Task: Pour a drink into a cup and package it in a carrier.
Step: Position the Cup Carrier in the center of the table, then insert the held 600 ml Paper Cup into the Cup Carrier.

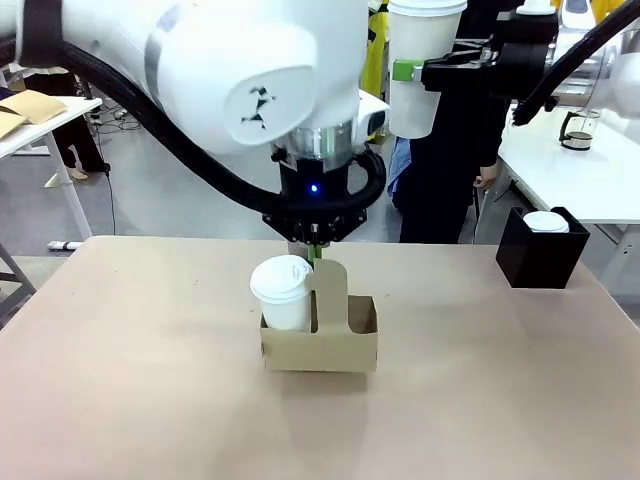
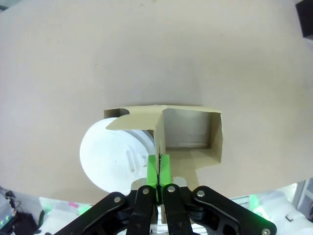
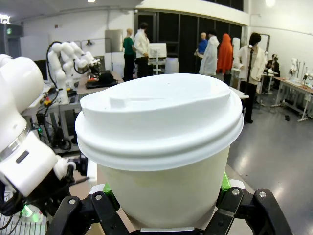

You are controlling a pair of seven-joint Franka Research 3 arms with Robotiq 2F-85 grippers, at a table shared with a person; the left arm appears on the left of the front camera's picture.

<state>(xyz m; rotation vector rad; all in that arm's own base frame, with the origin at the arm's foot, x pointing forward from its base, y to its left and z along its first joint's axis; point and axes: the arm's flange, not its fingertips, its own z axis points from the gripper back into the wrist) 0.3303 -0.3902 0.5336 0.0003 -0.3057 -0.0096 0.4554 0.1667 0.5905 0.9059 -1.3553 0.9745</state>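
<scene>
The brown cardboard carrier (image 1: 330, 340) hangs just above the table's middle, a lidded white cup (image 1: 282, 292) in its left slot and the right slot empty (image 2: 191, 128). My left gripper (image 1: 314, 250) is shut on the carrier's central handle panel (image 2: 158, 147), green pads (image 2: 165, 166) pinching it from above. The first cup's lid (image 2: 110, 159) lies left of the panel in the left wrist view. My right gripper (image 1: 415, 75) is raised high at the upper right, shut on a second lidded white cup (image 3: 161, 147). The pitcher with the drink stands small on the far table (image 1: 577, 130).
A black square box (image 1: 542, 248) with a white lidded cup inside sits at the table's right far edge. A person in dark clothes (image 1: 450, 170) stands beyond the table. Bare tabletop (image 1: 150, 400) lies all around the carrier.
</scene>
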